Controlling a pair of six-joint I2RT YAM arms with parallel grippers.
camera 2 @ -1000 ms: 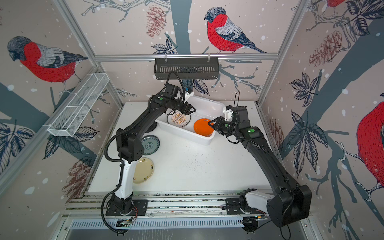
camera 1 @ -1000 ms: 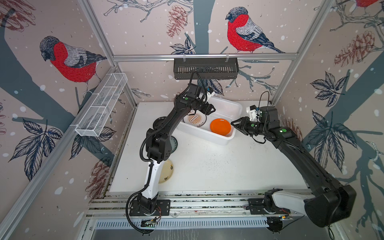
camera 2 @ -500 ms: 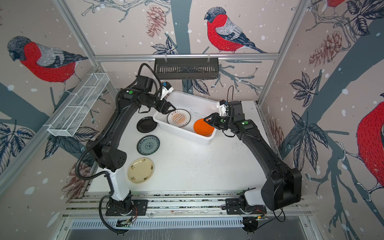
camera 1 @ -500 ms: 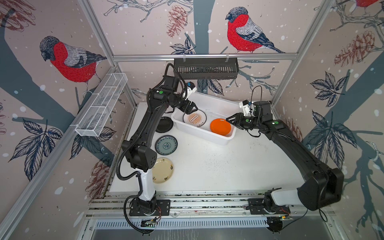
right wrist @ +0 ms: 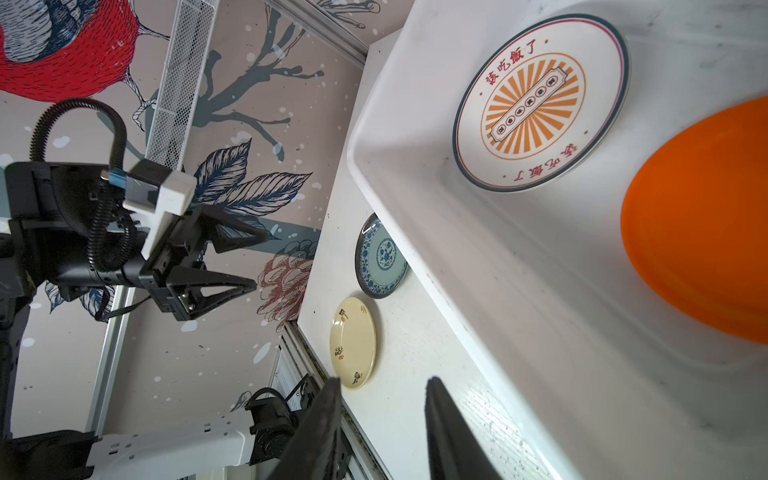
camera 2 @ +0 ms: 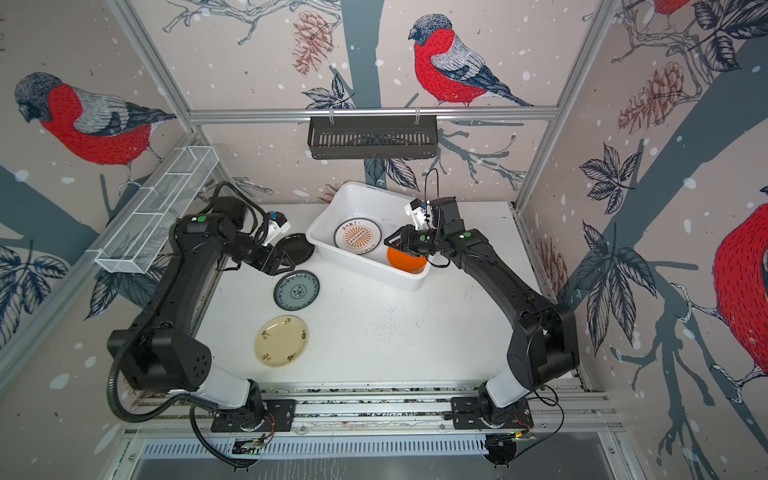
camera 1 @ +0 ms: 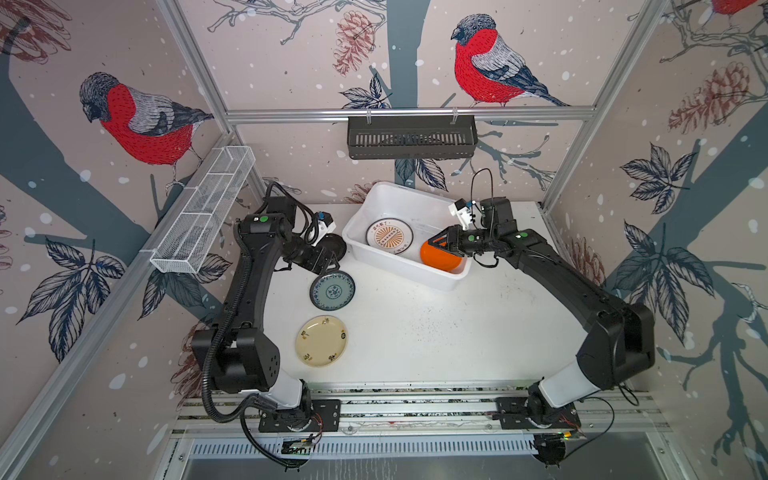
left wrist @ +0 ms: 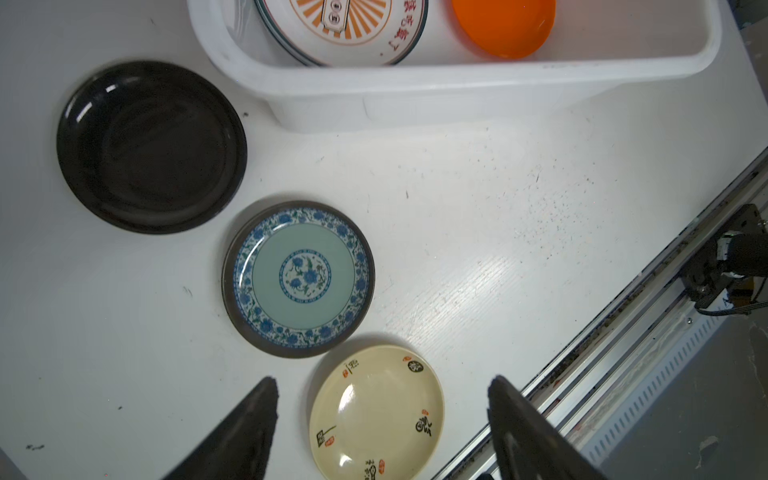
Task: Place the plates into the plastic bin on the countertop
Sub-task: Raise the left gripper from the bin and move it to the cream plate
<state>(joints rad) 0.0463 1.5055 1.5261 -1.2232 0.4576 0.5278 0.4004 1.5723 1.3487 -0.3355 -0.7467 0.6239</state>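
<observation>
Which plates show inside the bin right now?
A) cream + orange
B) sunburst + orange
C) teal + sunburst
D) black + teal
B: the sunburst plate and orange plate lie inside the bin, while the black plate, teal plate and cream plate sit outside it on the countertop.

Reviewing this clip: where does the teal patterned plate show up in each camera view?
In a top view: teal plate lies between the bin and the cream plate.
In a top view: teal plate, same spot.
Left wrist: between the black plate and the cream plate.
Right wrist: partly hidden behind the bin wall, beside the cream plate.
Shared landmark: the cream plate, its neighbour in every view.
</observation>
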